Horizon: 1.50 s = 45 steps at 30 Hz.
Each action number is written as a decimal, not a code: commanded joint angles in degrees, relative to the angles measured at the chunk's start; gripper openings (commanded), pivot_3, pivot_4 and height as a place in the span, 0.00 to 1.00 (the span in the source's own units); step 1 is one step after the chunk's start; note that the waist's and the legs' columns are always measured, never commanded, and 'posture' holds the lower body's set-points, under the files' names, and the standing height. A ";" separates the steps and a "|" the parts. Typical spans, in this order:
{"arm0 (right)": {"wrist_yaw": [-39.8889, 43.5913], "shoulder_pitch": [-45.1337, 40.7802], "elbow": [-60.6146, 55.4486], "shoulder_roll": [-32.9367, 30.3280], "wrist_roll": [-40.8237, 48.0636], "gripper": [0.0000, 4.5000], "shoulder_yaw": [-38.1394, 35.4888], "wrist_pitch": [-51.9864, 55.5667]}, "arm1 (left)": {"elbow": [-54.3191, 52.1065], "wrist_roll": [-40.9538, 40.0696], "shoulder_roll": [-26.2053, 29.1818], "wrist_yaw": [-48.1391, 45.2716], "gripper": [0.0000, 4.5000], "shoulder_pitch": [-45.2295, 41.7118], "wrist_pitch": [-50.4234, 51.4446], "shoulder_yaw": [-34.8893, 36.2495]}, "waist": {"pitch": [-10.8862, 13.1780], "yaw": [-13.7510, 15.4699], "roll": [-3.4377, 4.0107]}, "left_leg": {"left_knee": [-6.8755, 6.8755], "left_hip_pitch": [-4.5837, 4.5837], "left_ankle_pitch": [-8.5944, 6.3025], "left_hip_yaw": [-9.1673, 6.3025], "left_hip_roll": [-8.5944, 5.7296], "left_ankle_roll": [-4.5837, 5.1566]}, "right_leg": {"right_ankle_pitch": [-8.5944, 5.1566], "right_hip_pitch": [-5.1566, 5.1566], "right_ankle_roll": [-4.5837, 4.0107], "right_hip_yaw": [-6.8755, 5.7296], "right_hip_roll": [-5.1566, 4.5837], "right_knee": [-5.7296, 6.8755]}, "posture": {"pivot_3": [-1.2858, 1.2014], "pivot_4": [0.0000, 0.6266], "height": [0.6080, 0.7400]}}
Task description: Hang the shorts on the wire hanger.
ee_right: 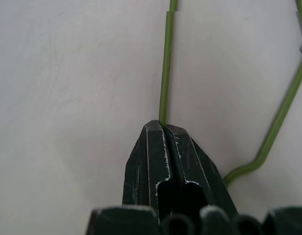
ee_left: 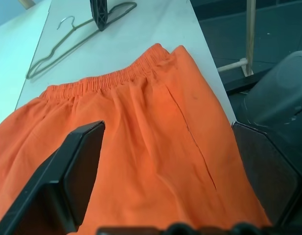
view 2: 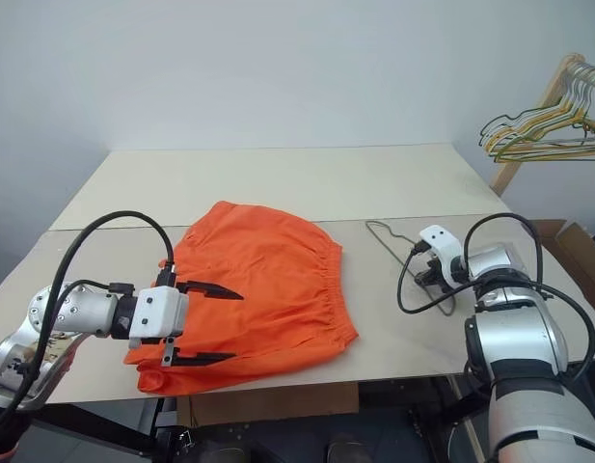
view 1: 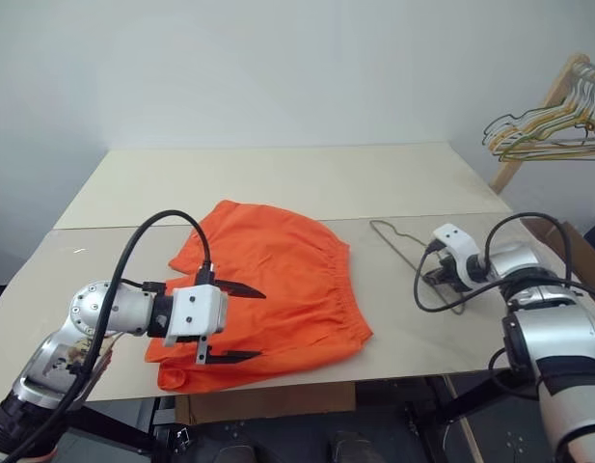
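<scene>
The step in hand seems to be the picking up of the wire hanger (view 1: pixel 413 253), which lies flat on the worktop (view 1: pixel 278 183) just beside the waistband of the shorts (view 1: pixel 278 280). The right gripper (ee_right: pixel 164 128) is clenched on 1 thin straight wire of the hanger, as the right wrist view shows. The left gripper (view 1: pixel 231 322) hovers over the near leg of the shorts with its 2 jaws released and wide apart, holding nothing. The shorts are spread flat near the front edge of the worktop. I judge that the next move calls for lifting the hanger without letting the thin wire slip, then bringing it to the shorts. The exact pinch point is hidden behind the right wrist in the head views, and part of the hanger is covered there too.
</scene>
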 commanded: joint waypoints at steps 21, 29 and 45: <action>-29.95 34.35 -93.66 20.45 8.83 0.00 -5.49 7.33 | 10.89 -17.70 -49.34 58.33 1.00 -28.50 31.46 14.57 | -0.08 1.33 0.08 | 0.55 -0.85 -0.03 -0.54 -0.25 -0.01 | 0.10 -0.67 0.15 -0.13 -0.13 0.53 | 0.51 0.00 1.00; -29.83 39.72 -94.46 18.98 7.31 0.00 -0.67 -8.73 | 10.62 -19.26 -45.96 55.05 1.00 -29.46 32.02 13.61 | -0.08 1.31 0.08 | 0.58 -0.89 -0.01 -0.54 -0.32 -0.06 | 0.10 -0.63 0.16 -0.17 -0.15 0.40 | 0.52 0.00 1.00; -27.08 40.58 -91.70 17.94 8.77 0.00 0.47 -13.38 | 6.69 -19.26 -41.67 49.15 0.20 -25.42 29.25 10.43 | -0.08 1.45 0.07 | 0.58 -0.79 0.00 -0.56 -0.32 -0.06 | 0.10 -0.51 0.16 -0.17 -0.14 0.37 | 0.52 0.00 1.00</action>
